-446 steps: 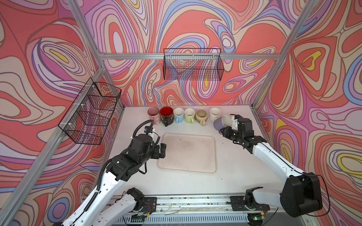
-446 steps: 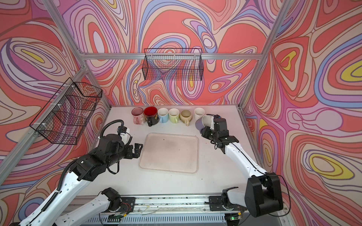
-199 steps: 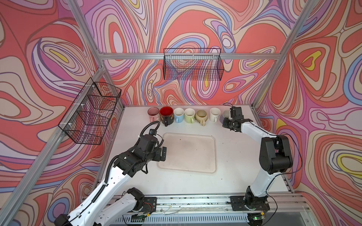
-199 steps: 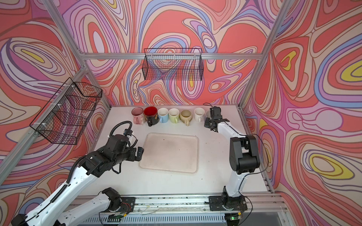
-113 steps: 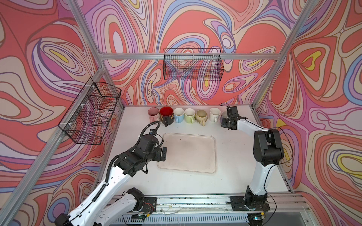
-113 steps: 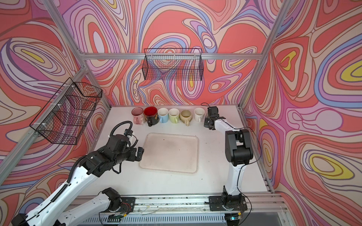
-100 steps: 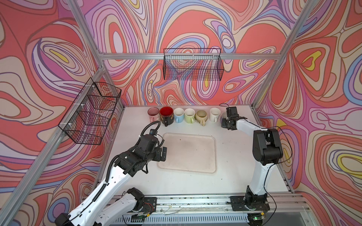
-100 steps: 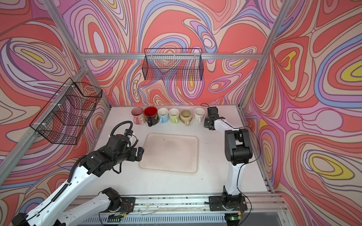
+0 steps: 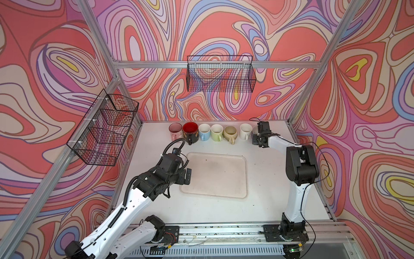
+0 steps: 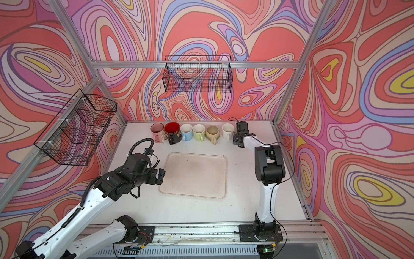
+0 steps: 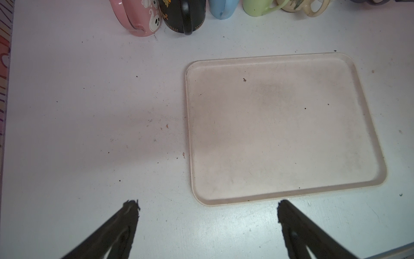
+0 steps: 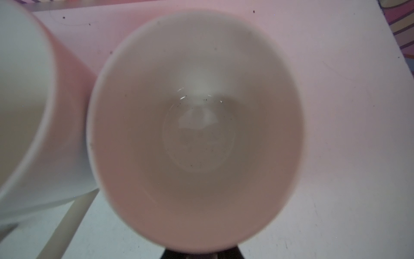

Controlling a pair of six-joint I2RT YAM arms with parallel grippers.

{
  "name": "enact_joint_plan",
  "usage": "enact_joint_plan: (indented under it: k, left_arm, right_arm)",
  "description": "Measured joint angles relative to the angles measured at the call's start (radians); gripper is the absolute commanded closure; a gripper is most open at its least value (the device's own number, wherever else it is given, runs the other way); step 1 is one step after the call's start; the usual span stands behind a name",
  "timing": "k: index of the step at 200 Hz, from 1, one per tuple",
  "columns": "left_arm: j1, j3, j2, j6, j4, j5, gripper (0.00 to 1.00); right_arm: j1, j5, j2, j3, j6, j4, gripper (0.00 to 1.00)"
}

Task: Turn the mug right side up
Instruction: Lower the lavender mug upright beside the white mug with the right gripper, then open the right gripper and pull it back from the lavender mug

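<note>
Far end of the mug row, at the back of the white tabletop [image 9: 264, 190]. The pale ceramic mug with a glossy white inside [image 12: 195, 134] stands mouth up, just beside the plain white mug [image 12: 22, 112] next to it in the row. The right wrist view looks straight down to its bottom. Whether its base rests on the tabletop or hangs just above it cannot be told.

The right gripper [image 9: 257, 135] sits over it with jaws pressed together, apparently pinching the mug's handle. The fingers are mostly hidden under the rim.

The left gripper [image 11: 207, 208] is spread wide and empty, at the edge of the beige rectangular tray [image 9: 214, 175].

Judgement: the turning looks done. What is left is to release the mug and draw the arm back.
</note>
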Motion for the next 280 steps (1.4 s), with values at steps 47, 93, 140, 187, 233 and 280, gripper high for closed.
enact_joint_plan:
  k: [47, 93, 140, 187, 233, 280]
  left_arm:
    - [0.000, 0.000, 0.007, 0.002, 0.000, 0.000, 0.00]
    - [0.001, -0.001, 0.007, 0.002, 0.000, 0.000, 0.00]
    - [0.001, -0.001, 0.007, 0.002, 0.000, 0.000, 0.00]
    - [0.001, -0.001, 0.008, 0.002, 0.000, 0.000, 0.00]
    - [0.001, -0.001, 0.009, 0.002, 0.000, -0.008, 0.00]
    - [0.001, -0.002, -0.003, 0.002, -0.001, -0.024, 0.00]
  right_arm:
    - [-0.002, 0.001, 0.026, 0.029, -0.003, 0.013, 0.93]
    - [-0.002, 0.000, 0.027, 0.029, -0.002, 0.014, 0.77]
    - [-0.002, 0.000, 0.027, 0.028, 0.002, 0.014, 0.63]
    - [-0.002, 0.003, 0.024, 0.015, 0.004, 0.014, 0.59]
    - [-0.002, 0.008, -0.032, -0.025, 0.004, 0.011, 0.56]
    - [-0.002, 0.014, -0.219, -0.106, 0.016, 0.010, 0.53]
